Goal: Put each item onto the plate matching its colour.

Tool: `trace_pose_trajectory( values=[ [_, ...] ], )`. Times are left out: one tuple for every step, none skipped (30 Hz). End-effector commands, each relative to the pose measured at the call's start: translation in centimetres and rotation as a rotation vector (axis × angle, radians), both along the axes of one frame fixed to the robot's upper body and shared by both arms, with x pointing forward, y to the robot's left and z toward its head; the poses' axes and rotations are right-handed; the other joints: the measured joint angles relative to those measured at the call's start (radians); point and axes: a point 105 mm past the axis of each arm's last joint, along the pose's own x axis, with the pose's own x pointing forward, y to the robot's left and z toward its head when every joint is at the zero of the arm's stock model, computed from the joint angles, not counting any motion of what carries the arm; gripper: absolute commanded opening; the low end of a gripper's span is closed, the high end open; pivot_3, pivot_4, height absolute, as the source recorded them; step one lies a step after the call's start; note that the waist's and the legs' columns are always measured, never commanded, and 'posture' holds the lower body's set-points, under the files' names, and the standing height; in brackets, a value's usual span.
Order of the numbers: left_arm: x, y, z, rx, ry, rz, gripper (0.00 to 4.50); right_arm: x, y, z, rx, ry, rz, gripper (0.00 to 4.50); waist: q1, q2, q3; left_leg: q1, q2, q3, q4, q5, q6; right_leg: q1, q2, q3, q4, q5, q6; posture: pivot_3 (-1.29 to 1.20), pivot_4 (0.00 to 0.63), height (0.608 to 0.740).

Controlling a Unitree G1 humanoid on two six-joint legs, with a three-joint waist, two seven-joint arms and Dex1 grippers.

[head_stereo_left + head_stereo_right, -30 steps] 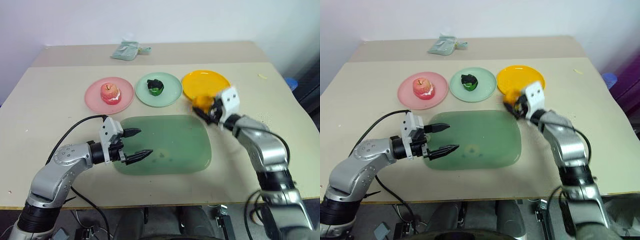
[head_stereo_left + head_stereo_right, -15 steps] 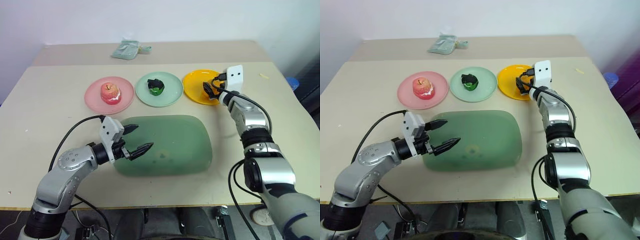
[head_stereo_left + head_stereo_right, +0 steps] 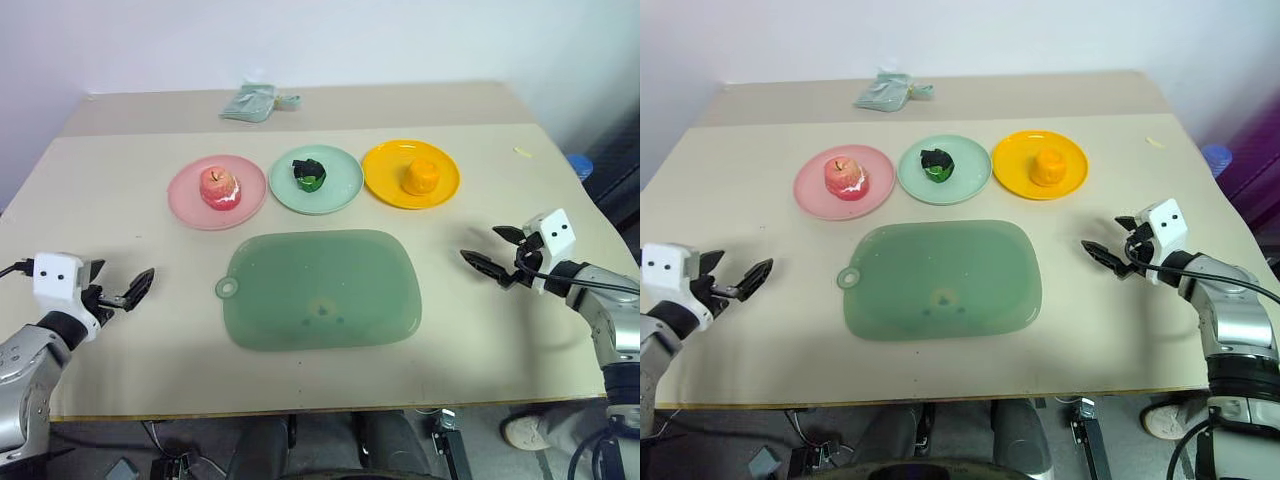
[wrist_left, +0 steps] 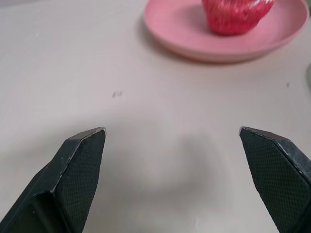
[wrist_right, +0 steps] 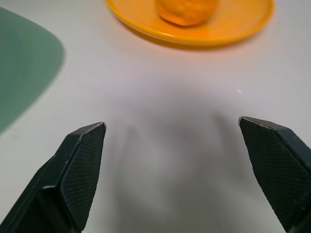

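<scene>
Orange fruit (image 3: 421, 176) on yellow-orange plate (image 3: 445, 184); both hands (image 3: 118, 291) (image 3: 495, 255) released, low, wide apart.

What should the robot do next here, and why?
Probably nothing more than rest its arms. The apple sits on the pink plate, the green piece on the mint plate, the orange fruit on the yellow plate. Both grippers are open.

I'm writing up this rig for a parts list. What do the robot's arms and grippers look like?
Both arms are silver-grey metal with black cables. Each gripper, left and right, has a white boxy block and two black pointed fingers with finely textured pads.
</scene>
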Motion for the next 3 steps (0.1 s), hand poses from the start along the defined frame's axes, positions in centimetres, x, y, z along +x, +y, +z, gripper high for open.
trace_pose_trajectory(
  values=[
    [-0.05,-0.20,1.34,0.017,-0.059,0.013,4.50,0.62,-0.32,1.54,0.019,-0.066,-0.019,4.47,0.005,0.000,0.000,0.000,0.000,0.000,0.000,0.000,0.000,0.000,0.000,0.000,0.000,0.000,0.000,0.00,0.150,0.740],
    [0.03,-0.33,1.34,0.016,-0.063,0.019,4.50,0.90,-0.15,1.49,0.025,-0.066,-0.016,4.47,0.004,0.000,0.000,0.000,0.000,0.000,0.000,0.000,0.000,0.000,-0.001,0.000,-0.001,0.000,0.000,0.00,0.150,0.740],
    [0.06,-0.46,1.17,0.016,-0.065,0.030,4.50,1.29,0.12,1.46,0.030,-0.069,-0.011,4.47,0.004,0.000,0.000,-0.001,0.000,0.000,0.000,0.000,0.000,0.000,-0.001,0.000,-0.001,0.000,0.000,0.00,0.150,0.740]
  ],
)
